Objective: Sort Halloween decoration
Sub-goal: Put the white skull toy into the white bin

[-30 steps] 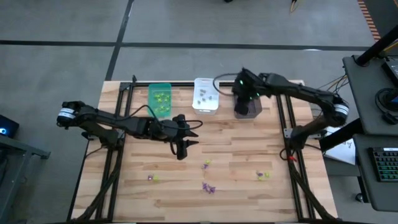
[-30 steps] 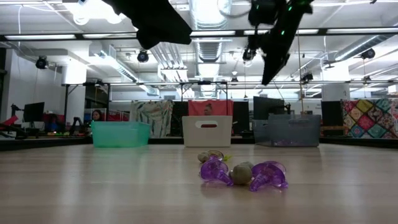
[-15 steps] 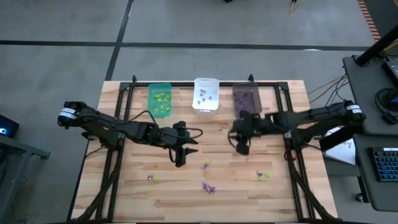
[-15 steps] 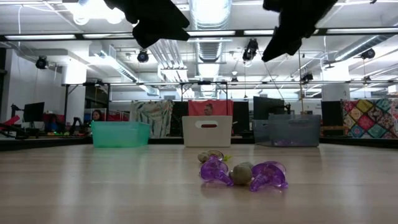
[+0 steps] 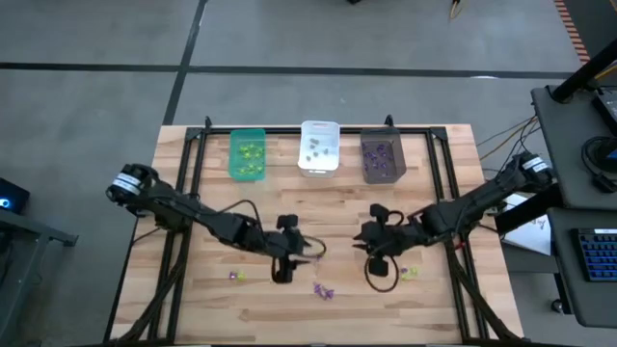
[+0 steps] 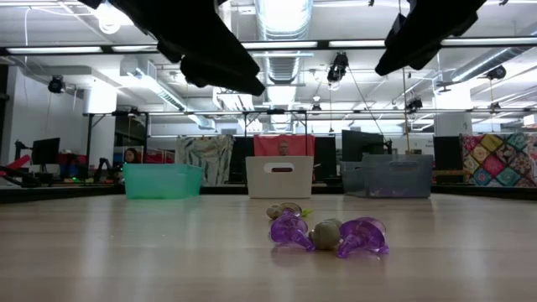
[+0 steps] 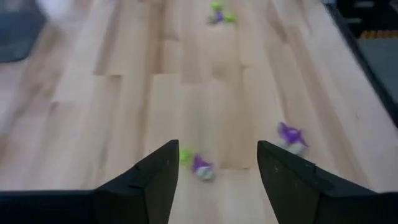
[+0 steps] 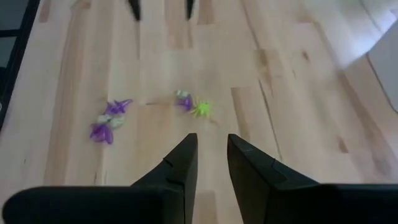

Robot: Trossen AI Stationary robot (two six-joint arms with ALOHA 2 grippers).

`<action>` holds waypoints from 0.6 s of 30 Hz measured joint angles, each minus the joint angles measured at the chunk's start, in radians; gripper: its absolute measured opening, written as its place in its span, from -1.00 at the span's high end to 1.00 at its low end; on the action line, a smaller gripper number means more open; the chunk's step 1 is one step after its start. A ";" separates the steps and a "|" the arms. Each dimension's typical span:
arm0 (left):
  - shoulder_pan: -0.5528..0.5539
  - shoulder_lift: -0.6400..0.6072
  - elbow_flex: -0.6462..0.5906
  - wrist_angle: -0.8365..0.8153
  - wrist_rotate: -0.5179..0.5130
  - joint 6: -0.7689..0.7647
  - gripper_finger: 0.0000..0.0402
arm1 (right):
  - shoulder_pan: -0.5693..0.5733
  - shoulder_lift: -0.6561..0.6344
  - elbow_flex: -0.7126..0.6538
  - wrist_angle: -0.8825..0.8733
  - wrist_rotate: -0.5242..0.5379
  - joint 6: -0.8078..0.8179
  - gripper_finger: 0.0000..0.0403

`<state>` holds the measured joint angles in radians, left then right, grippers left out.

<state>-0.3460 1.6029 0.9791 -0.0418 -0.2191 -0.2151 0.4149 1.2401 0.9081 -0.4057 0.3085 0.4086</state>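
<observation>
The left gripper (image 5: 281, 274) hangs over the front half of the wooden table (image 5: 193, 289), its two fingers (image 7: 160, 180) spread wide with nothing between them. In the left wrist view a small trinket pair (image 7: 194, 164), yellow-green and purple, lies on the wood in the gap ahead of the fingertips, apart from them; a purple trinket (image 7: 290, 135) lies off to one side, and a further pair (image 7: 219, 14) sits well beyond.

The right gripper (image 5: 378, 266) hangs over the table near the left one, toward the right side, its fingers (image 8: 179, 163) standing a narrow gap apart and holding nothing. Ahead of it lies a purple and yellow-green pair (image 8: 193, 106), and beside that a purple cluster (image 8: 107, 121).

From above, the loose Halloween decoration is scattered on the front half of the table: one piece by the left gripper at the left (image 5: 234, 276), a purple cluster near the front middle (image 5: 324, 291), and a yellow-green piece just right of the right gripper (image 5: 409, 273). In the low view, the purple cluster (image 6: 329, 235) rests on the table surface with both arms dark overhead.

Three bins stand in a row along the table's far edge: a green bin (image 5: 248, 154) holding yellow-green pieces, a white bin (image 5: 319, 146) holding greyish pieces, and a dark grey bin (image 5: 383, 156) holding purple pieces.
</observation>
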 joint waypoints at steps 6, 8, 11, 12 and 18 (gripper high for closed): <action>-0.038 0.101 0.000 0.085 -0.007 0.023 0.00 | 0.050 0.067 -0.001 0.062 0.019 0.047 0.57; -0.042 0.138 0.000 0.114 -0.009 0.023 0.00 | 0.065 0.089 -0.001 0.076 0.028 0.059 0.56; -0.047 0.188 0.000 0.154 -0.011 0.022 0.00 | 0.082 0.120 -0.001 0.105 0.033 0.066 0.56; -0.048 0.204 0.000 0.165 -0.023 0.018 0.00 | 0.085 0.128 -0.001 0.112 0.034 0.067 0.56; -0.046 0.261 0.000 0.165 -0.140 -0.020 0.00 | 0.091 0.167 -0.001 0.147 0.035 0.073 0.56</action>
<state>-0.3923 1.8638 0.9791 0.1230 -0.3588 -0.2355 0.5064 1.4071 0.9070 -0.2589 0.3436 0.4816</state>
